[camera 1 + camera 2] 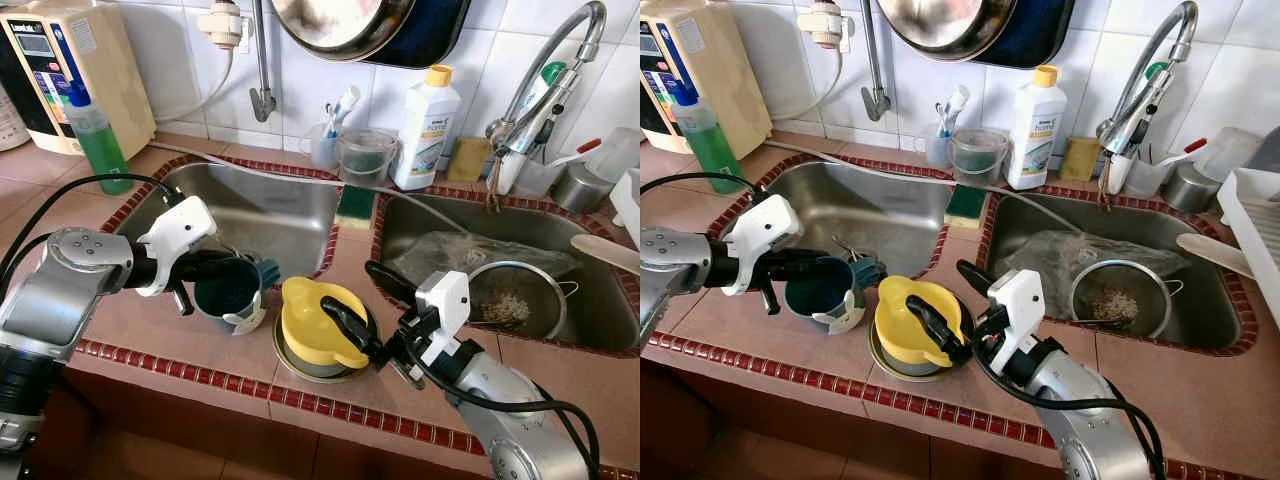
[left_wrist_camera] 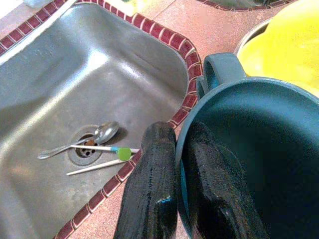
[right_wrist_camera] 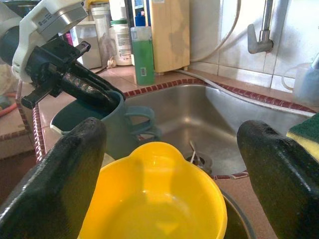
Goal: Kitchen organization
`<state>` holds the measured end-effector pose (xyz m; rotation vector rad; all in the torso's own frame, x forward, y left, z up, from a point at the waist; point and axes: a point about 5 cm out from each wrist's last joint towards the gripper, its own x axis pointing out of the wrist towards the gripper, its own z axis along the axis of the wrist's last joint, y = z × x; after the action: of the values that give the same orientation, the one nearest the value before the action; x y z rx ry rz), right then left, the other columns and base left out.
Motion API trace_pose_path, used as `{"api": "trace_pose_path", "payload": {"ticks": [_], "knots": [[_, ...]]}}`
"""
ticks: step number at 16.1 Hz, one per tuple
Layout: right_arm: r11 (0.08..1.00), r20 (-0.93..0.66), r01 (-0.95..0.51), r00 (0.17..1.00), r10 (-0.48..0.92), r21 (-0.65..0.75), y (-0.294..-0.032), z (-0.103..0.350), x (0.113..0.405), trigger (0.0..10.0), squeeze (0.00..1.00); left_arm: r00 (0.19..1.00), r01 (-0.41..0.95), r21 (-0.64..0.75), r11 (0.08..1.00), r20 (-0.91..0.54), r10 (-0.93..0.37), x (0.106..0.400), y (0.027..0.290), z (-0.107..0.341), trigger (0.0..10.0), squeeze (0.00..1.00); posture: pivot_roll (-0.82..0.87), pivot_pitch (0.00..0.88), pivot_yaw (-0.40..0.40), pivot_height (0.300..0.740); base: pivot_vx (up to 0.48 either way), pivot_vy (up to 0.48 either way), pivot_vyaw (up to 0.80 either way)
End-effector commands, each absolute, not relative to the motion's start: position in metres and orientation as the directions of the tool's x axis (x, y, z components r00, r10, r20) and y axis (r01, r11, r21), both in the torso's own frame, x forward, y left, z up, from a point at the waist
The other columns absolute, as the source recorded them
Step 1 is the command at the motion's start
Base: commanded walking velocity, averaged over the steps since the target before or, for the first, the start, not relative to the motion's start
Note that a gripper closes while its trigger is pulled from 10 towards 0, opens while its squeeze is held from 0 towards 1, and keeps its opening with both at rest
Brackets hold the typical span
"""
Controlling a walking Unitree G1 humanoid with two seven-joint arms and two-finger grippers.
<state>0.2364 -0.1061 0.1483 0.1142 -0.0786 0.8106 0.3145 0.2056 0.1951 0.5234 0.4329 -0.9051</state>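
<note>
- Fingers of the left gripper [image 1: 222, 268] pinch the rim of the dark teal plastic mug [image 1: 232, 291]; the right gripper [image 1: 366, 304] is spread wide around the yellow plastic bowl [image 1: 308, 320].
- Terracotta-tiled counter [image 1: 150, 330] with red edging holds the mug, just in front of the left stainless steel sink basin [image 1: 255, 210].
- Yellow bowl sits in a metal dish, beside the mug.
- Spoon [image 2: 82, 140] lies at that basin's drain.

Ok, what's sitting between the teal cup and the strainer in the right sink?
In the left eye view, the yellow bowl with the open right end effector around it, then bare counter.
</note>
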Motion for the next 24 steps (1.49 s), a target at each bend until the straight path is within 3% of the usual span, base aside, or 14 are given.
{"api": "trace_pose_path", "payload": {"ticks": [1,7,10,11,12,15,18,21,24], "knots": [[0.688,0.134,-0.723,0.689,0.712,0.056,-0.108,0.154,0.239,10.0,0.00,0.552,0.822,0.243,0.515,-0.562,-0.616,0.314,0.209,0.197,0.0,0.00,-0.05,0.000,0.002,0.740,0.000,0.000,0.00],[0.697,0.142,-0.715,0.697,0.703,0.057,-0.110,0.157,0.244,10.0,0.00,0.695,0.709,0.277,0.648,-0.428,-0.578,0.329,0.225,0.219,0.0,0.00,-0.04,0.000,-0.015,0.740,0.000,0.000,0.00],[0.714,0.154,-0.698,0.713,0.684,0.053,-0.112,0.159,0.248,10.0,0.00,0.699,0.707,0.264,0.656,-0.396,-0.595,0.325,0.217,0.215,0.0,0.00,-0.04,0.000,-0.021,0.740,0.000,0.000,0.00],[0.751,0.173,-0.658,0.746,0.643,0.052,-0.116,0.162,0.254,10.0,0.00,0.740,0.667,0.244,0.703,-0.328,-0.588,0.328,0.214,0.215,0.0,0.00,-0.04,0.000,-0.022,0.740,0.000,0.000,0.00],[0.784,0.185,-0.618,0.779,0.599,0.060,-0.120,0.163,0.260,10.0,0.00,0.768,0.637,0.244,0.732,-0.290,-0.571,0.329,0.211,0.213,10.0,0.00,-0.04,0.000,-0.024,0.740,0.000,0.000,0.00],[0.843,0.211,-0.533,0.834,0.509,0.072,-0.130,0.168,0.271,10.0,0.00,0.858,0.514,0.214,0.831,-0.115,-0.501,0.333,0.202,0.213,10.0,0.00,-0.04,0.000,-0.033,0.740,0.000,0.000,0.00],[0.909,0.221,-0.407,0.898,0.380,0.092,-0.143,0.169,0.284,10.0,0.00,0.971,0.239,0.083,0.968,0.012,-0.241,0.342,0.204,0.203,10.0,0.00,-0.03,0.000,-0.049,0.740,0.000,0.000,0.00],[0.925,0.236,-0.363,0.914,0.331,0.112,-0.142,0.171,0.290,10.0,0.00,0.989,0.114,0.032,0.993,0.091,-0.116,0.337,0.187,0.187,10.0,0.00,-0.03,0.000,-0.056,0.740,0.000,0.000,0.00],[0.927,0.239,-0.357,0.916,0.323,0.113,-0.142,0.171,0.292,10.0,0.00,0.989,0.121,-0.006,0.993,0.081,-0.120,0.336,0.182,0.182,10.0,0.00,-0.03,0.000,-0.058,0.740,0.000,0.000,0.00]]}}
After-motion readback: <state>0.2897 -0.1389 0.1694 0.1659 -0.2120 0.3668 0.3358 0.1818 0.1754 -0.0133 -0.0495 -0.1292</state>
